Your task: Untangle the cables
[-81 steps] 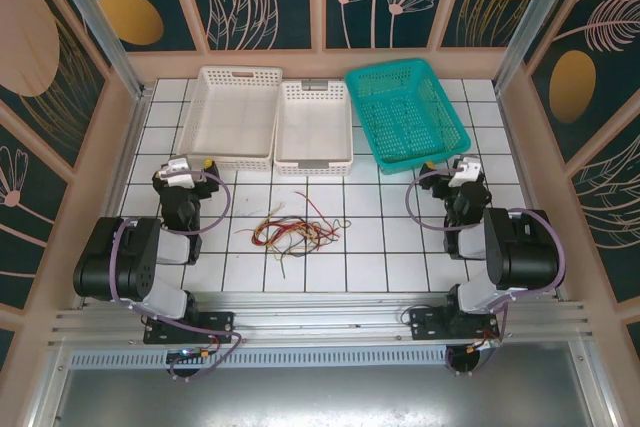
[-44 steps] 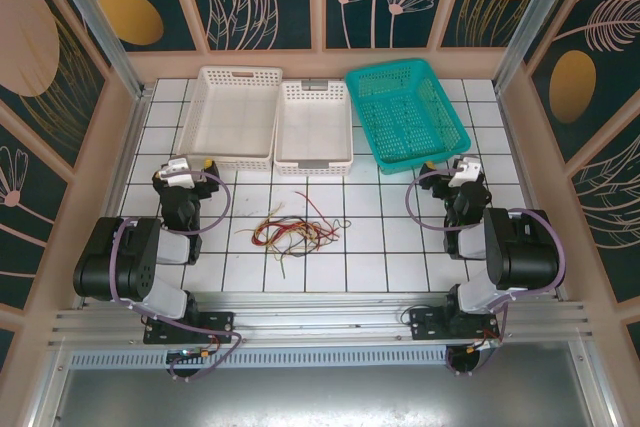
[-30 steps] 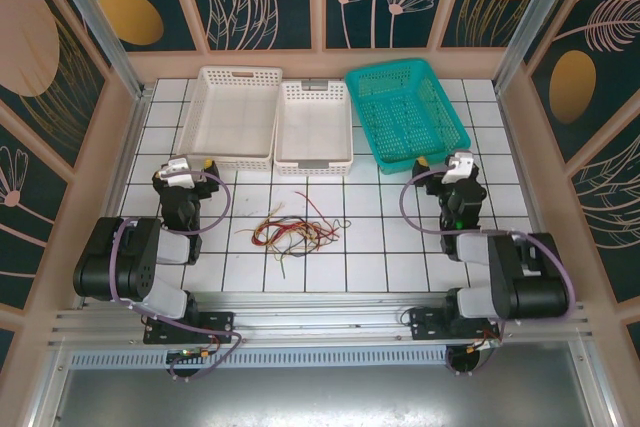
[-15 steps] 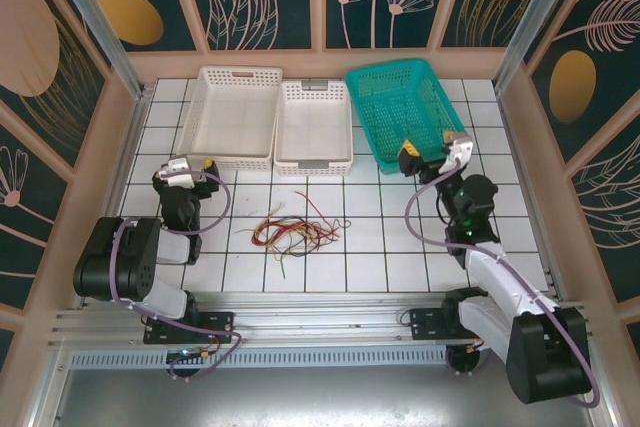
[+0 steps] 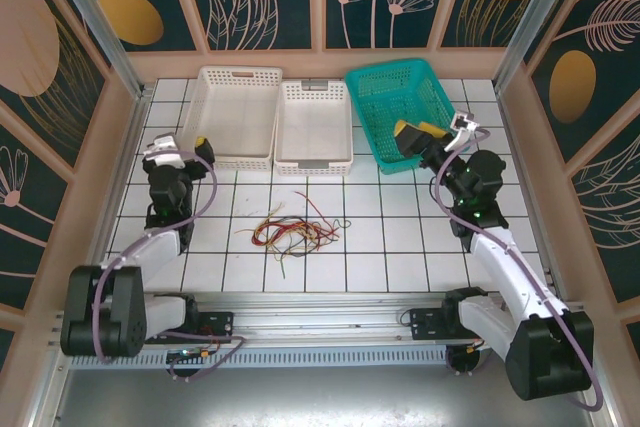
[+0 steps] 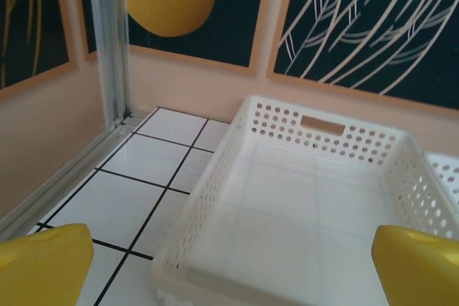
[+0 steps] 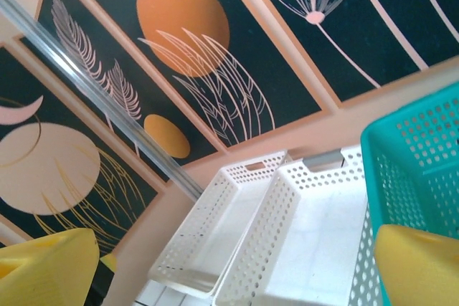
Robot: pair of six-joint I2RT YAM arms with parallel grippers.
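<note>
Left gripper point(image 5: 201, 143): hangs over the tiled table point(image 5: 400, 247), at the near left corner of the left white basket point(image 5: 238, 117). In the left wrist view its yellow pads point(image 6: 43, 263) sit far apart in the two bottom corners, nothing between them. That basket lies straight ahead of the gripper and a little below.

Cables point(image 5: 292, 229): a loose heap of crossing red, yellow-olive and dark strands, flat on the tiles. They are to the right of my left gripper and nearer the bases, well apart from it. They stop just short of the near rim of the second white basket point(image 5: 314, 127).

Right gripper point(image 5: 418, 134): raised over the near right part of the teal basket point(image 5: 405, 97), with the cables well off to its left and nearer the bases. Its jaws are spread wide and hold nothing. In the right wrist view the teal wall is at the right, with both white baskets ahead and to the left.
</note>
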